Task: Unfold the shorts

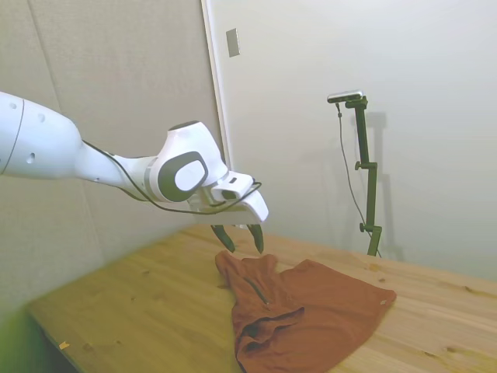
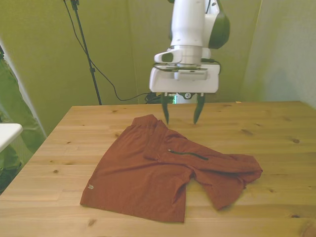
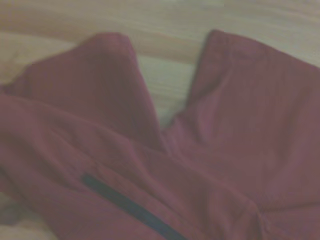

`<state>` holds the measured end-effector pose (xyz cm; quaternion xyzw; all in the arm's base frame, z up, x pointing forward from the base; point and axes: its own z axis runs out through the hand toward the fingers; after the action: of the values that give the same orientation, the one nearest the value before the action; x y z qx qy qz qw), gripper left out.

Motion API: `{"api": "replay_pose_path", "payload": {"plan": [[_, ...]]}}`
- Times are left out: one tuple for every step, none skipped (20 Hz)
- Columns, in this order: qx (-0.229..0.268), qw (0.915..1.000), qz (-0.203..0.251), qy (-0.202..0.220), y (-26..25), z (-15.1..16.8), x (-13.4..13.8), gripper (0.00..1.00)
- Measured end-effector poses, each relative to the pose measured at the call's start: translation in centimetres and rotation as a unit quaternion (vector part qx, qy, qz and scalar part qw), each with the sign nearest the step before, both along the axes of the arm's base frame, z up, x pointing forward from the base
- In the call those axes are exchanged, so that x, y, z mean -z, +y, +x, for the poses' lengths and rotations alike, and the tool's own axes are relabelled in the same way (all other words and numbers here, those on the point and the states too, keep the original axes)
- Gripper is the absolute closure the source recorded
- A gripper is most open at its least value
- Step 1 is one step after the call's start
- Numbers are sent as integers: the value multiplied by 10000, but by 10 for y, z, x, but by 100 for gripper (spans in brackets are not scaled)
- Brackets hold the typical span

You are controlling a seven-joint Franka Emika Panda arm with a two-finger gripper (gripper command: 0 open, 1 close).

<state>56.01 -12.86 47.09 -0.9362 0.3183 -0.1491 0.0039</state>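
The rust-brown shorts (image 2: 148, 173) lie spread on the wooden table (image 2: 276, 133), with a dark zipper line (image 2: 187, 154) across the middle and one leg bunched toward the front view's right. In the side view the shorts (image 1: 311, 311) rest below the arm. My gripper (image 2: 181, 116) hangs open just above the shorts' far edge, holding nothing; its two dark fingers (image 1: 224, 238) point down. The wrist view shows the shorts (image 3: 225, 150) blurred from close by, with the zipper (image 3: 125, 205) and bare wood between the two legs.
A black cable (image 2: 106, 79) hangs down behind the table's far edge. A white surface (image 2: 7, 133) sits at the front view's left edge, next to a green sleeve (image 2: 12, 98).
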Motion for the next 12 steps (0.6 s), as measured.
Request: {"api": "replay_pose_path", "payload": {"plan": [[-54,10000,22,47,-19,0,5,0],[-168,9998,64,114,-36,1,11,0],[-299,9993,117,188,-49,3,18,0],[-436,9985,187,260,-60,7,26,0],[-596,9973,269,327,-69,12,35,0],[-731,9960,338,397,-75,17,43,0],[-838,9948,364,461,-82,21,50,0],[-934,9935,410,513,-89,25,55,0],[-1034,9919,456,583,-94,28,59,0],[-1125,9902,485,665,-98,30,62,0],[-1200,9886,516,748,-102,31,66,0],[-1272,9869,547,823,-105,31,68,0]]}}
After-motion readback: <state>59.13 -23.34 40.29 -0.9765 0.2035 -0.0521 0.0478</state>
